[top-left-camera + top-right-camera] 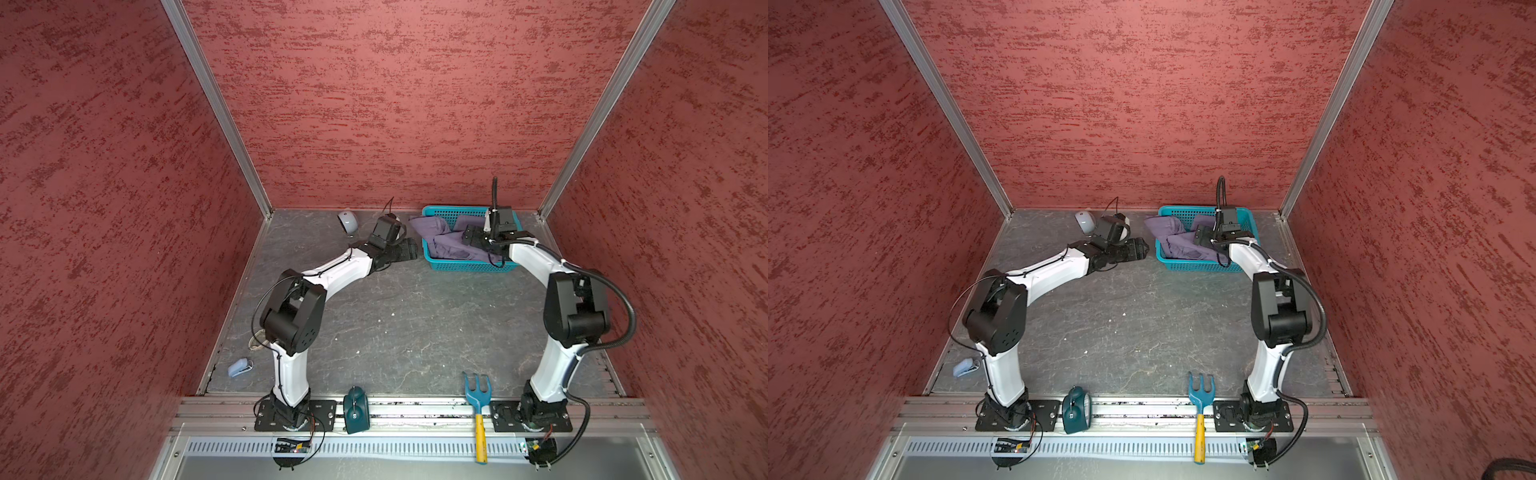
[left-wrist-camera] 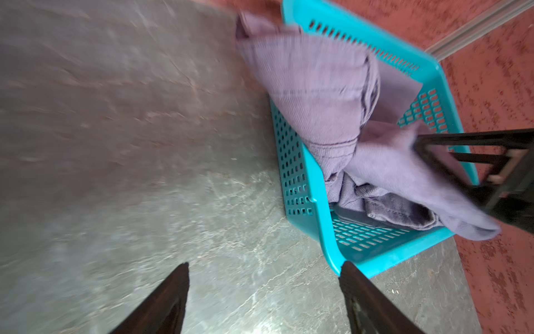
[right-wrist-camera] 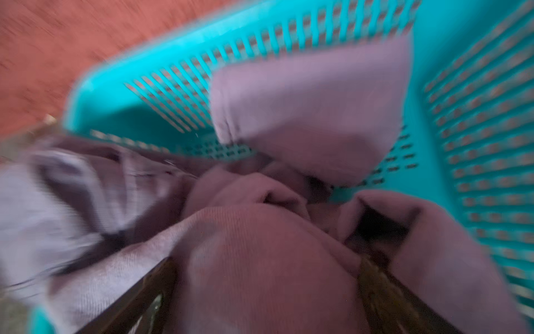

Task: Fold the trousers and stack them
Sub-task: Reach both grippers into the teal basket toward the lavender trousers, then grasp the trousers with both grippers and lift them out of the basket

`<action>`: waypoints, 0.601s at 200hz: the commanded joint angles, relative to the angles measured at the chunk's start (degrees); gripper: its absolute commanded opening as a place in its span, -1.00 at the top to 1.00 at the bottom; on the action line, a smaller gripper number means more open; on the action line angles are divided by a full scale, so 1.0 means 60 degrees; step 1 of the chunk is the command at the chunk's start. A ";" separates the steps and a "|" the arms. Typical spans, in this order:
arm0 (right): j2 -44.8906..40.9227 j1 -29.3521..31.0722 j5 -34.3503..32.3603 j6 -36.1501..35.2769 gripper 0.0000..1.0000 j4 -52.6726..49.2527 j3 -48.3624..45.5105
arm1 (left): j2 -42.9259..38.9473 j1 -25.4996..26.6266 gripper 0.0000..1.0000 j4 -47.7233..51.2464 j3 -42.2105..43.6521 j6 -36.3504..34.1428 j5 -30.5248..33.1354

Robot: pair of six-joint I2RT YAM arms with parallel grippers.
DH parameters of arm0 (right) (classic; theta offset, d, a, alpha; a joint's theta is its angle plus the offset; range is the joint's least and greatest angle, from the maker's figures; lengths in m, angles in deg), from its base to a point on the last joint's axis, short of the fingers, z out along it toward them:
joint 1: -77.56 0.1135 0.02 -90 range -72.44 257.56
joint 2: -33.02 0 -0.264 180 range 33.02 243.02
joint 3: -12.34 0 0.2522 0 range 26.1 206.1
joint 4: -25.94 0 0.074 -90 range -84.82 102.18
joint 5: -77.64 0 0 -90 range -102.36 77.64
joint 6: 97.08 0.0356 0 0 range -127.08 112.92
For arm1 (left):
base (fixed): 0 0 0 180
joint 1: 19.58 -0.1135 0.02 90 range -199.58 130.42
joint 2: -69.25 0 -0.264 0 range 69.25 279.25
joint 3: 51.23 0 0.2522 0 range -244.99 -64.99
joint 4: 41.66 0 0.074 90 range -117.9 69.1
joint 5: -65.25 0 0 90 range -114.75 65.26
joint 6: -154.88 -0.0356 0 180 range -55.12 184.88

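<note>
lying crumpled in a teal basket point(image 1: 469, 266) at the back right of the grey worktop point(image 1: 395, 316) are the purple-grey trousers point(image 1: 444, 247), one part spilling over the basket's left rim. the right pincer point(image 3: 265, 260) reaches down into the basket, its fingers spread wide with a bulge of cloth between them. the left pincer point(image 2: 263, 264) hovers just beside the basket over the worktop, fingers apart, holding nothing.

Top views looked down from high front, L wrist cam faced basket point(image 2: 291, 162) from beside, R wrist cam v. close on trousers point(image 3: 260, 274) inside, shared by all
</note>
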 commanded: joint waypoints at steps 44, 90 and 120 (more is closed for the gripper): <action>0.1530 0.0001 0.0838 -0.0186 0.73 -0.0094 0.1729 | 0.2237 0.0203 -0.17 0.0320 -0.2015 0.0666 -0.1698; 0.0040 -0.0002 -0.0132 -0.0232 1.00 -0.0255 0.3150 | 0.3067 0.0752 0.03 0.0480 -0.3508 0.0812 -0.2205; -0.1346 0.0067 -0.0253 -0.0150 1.00 -0.0429 0.4399 | 0.3088 0.1152 -0.14 0.0599 -0.4094 0.0667 -0.2249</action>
